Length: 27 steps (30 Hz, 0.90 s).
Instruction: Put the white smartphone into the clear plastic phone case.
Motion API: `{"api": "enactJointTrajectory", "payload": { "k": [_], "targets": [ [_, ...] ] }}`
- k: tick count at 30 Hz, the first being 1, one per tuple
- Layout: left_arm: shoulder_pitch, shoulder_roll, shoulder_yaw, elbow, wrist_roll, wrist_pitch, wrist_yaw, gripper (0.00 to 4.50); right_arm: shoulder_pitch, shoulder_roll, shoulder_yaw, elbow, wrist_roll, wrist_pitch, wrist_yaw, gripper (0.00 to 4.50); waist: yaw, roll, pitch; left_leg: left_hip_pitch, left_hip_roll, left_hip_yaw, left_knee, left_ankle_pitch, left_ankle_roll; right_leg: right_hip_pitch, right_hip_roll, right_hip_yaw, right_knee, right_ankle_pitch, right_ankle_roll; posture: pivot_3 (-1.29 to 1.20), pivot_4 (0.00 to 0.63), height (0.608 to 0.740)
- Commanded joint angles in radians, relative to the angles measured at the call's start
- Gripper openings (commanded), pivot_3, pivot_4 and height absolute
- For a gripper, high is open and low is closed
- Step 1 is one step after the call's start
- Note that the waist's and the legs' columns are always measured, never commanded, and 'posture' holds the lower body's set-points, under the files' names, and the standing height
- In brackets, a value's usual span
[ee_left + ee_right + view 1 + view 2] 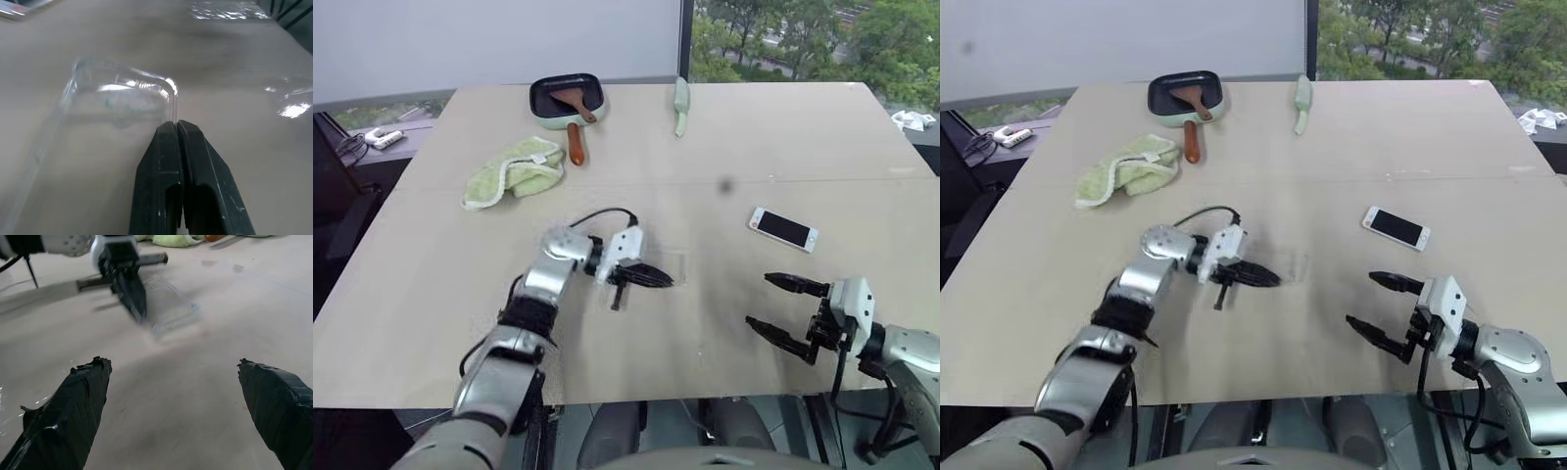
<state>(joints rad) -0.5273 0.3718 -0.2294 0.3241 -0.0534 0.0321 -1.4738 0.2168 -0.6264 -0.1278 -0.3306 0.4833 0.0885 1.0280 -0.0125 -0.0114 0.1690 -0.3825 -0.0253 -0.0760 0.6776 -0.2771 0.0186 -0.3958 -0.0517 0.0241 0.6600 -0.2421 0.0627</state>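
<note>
A: Left wrist view: left gripper point(177, 128) jaws clamped on the clear plastic phone case point(120, 100) edge. Right gripper point(781, 308) jaws wide apart, holding nothing.

B: White smartphone point(783, 229)?

A: On the table point(431, 284), 12 o'clock of the right gripper. Green cloth point(514, 170) and pan point(567, 102) far side, nothing blocking.

The white smartphone point(783, 229) lies flat, screen up, on the table. The clear plastic phone case point(117, 98) is pinched by its edge, well apart.
</note>
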Motion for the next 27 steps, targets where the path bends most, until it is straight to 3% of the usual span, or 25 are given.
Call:
{"api": "enactJointTrajectory", "payload": {
  "k": [1,6,12,16,17,18,21,24,27],
  "targets": [
    [0.053,-0.006,-0.040,-0.173,0.005,0.114,0.099,0.03,0.001,-0.024,-0.019,0.009,-0.006,-0.036,0.030,4.50,0.002,0.000,0.000,0.000,0.000,0.000,0.000,0.000,0.000,0.000,0.000,0.000,0.000,0.000,0.000,0.00,0.150,0.740],
    [0.105,-0.055,-0.072,-0.336,-0.009,0.283,0.245,0.03,-0.027,-0.036,-0.026,0.047,-0.006,-0.049,0.042,4.50,0.003,0.000,0.000,0.000,0.000,0.000,0.000,0.000,0.000,0.000,-0.001,0.000,0.000,0.000,0.000,0.00,0.150,0.740],
    [0.153,-0.067,-0.118,-0.431,-0.044,0.390,0.309,0.03,-0.056,-0.060,-0.043,0.080,-0.007,-0.055,0.054,4.50,0.000,0.000,0.000,0.002,0.000,0.000,-0.002,0.000,0.000,0.000,0.000,0.001,0.000,0.000,0.000,0.00,0.150,0.740],
    [0.136,-0.086,-0.116,-0.412,-0.065,0.418,0.357,1.35,-0.065,-0.073,-0.058,0.096,-0.006,-0.060,0.053,4.50,0.003,0.000,0.000,0.001,0.000,0.001,-0.002,0.000,0.000,0.000,-0.001,0.000,-0.001,0.000,0.000,0.00,0.150,0.740],
    [0.133,-0.090,-0.113,-0.404,-0.067,0.414,0.368,1.49,-0.066,-0.076,-0.063,0.098,-0.007,-0.060,0.051,4.50,0.003,0.000,0.000,0.001,0.000,0.001,-0.002,0.000,0.000,0.000,-0.001,0.000,-0.001,0.000,0.000,0.00,0.150,0.740],
    [0.131,-0.091,-0.113,-0.402,-0.071,0.415,0.371,2.00,-0.067,-0.078,-0.068,0.100,-0.007,-0.060,0.048,4.50,0.003,0.000,0.000,0.001,0.000,0.001,-0.002,0.000,0.000,0.000,-0.001,0.000,-0.001,0.000,0.000,0.00,0.150,0.740],
    [0.127,-0.078,-0.119,-0.406,-0.082,0.410,0.377,2.91,-0.084,-0.080,-0.079,0.115,-0.027,-0.057,0.019,4.50,0.002,0.000,0.000,0.001,0.000,0.001,-0.002,0.000,0.000,0.000,-0.001,0.000,-0.001,0.000,0.000,0.00,0.150,0.740],
    [0.110,-0.062,-0.088,-0.432,-0.113,0.412,0.380,4.34,-0.135,-0.073,-0.084,0.146,-0.083,-0.013,-0.093,4.50,-0.001,0.000,0.000,0.002,0.000,0.001,-0.003,0.000,0.000,0.000,-0.001,0.001,-0.001,0.000,0.000,0.00,0.150,0.740],
    [0.086,-0.028,-0.044,-0.469,-0.167,0.435,0.368,4.46,-0.194,-0.075,-0.078,0.187,-0.112,0.007,-0.144,4.50,0.002,0.000,0.000,0.002,0.000,0.001,-0.003,0.000,0.000,0.000,-0.001,0.001,-0.001,0.000,0.000,0.00,0.150,0.740]
  ]
}}
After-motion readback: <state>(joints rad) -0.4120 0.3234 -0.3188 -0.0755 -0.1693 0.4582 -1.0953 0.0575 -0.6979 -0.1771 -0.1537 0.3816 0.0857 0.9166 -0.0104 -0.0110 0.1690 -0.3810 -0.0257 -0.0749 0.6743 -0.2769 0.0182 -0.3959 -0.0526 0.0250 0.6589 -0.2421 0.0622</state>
